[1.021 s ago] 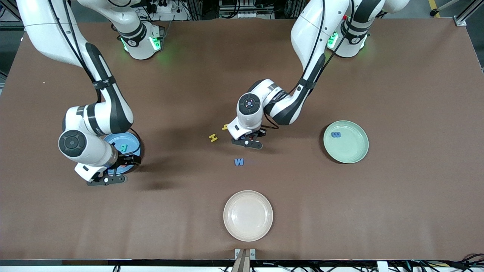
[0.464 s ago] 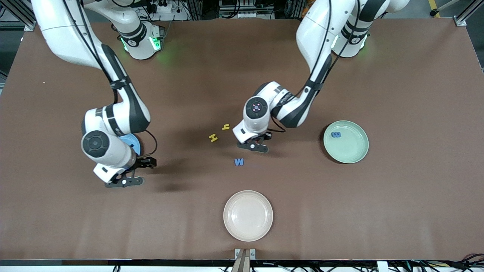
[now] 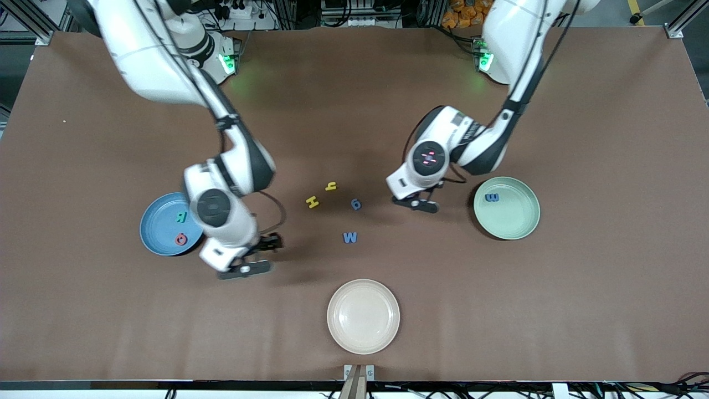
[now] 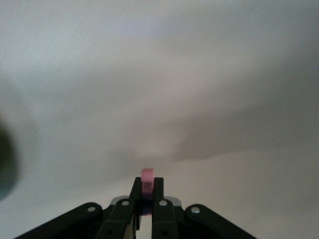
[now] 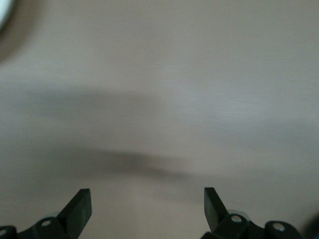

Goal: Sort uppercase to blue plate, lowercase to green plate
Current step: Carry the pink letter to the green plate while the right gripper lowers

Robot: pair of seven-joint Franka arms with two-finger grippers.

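The blue plate [image 3: 158, 230] holds the teal R [image 3: 181, 217] and the red Q [image 3: 180, 239]. The green plate [image 3: 515, 219] holds the blue E-shaped piece [image 3: 492, 197]. The yellow H [image 3: 313, 202], small yellow h [image 3: 330, 187], blue g [image 3: 356, 204] and blue W [image 3: 350, 238] lie on the table's middle. My left gripper [image 3: 416, 204] is over bare table between the g and the green plate. It is shut on a small reddish piece [image 4: 148, 175], the m. My right gripper [image 3: 243, 270] is open and empty [image 5: 145, 199], over bare table beside the blue plate.
A cream plate [image 3: 363, 316] sits near the table's front edge, nearer the camera than the W. The brown table [image 3: 581, 305] spreads wide around the plates.
My right arm has moved off the blue plate toward the table's middle, uncovering the R and Q. My left arm has moved toward the green plate with the reddish piece, uncovering the blue g.
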